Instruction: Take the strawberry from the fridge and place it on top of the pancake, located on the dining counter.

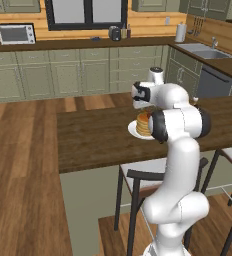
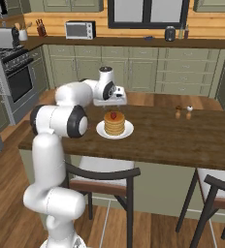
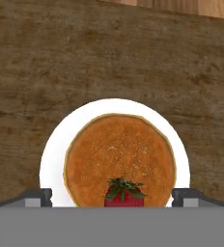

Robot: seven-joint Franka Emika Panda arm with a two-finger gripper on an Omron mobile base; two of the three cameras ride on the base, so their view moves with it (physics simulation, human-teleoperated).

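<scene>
the strawberry (image 3: 124,193) sits on the pancake (image 3: 119,157) stack on a white plate (image 3: 55,154) on the tabletop (image 2: 182,135). the claw (image 3: 112,198) hangs above, spread wide and released.

The white arm (image 2: 61,145) rises from the lower left of the right base view, its thick lower link standing nearly upright to a dark elbow joint at left centre. From there the forearm runs toward the middle of the frame, ending in a wrist with a short white cylinder standing up above it. The gripper (image 2: 115,102) hangs below the wrist, pointing down, just left of frame centre. In the hand view its two dark fingertips (image 3: 36,198) sit at the bottom, one near each side edge, set far apart with nothing clamped between them
</scene>
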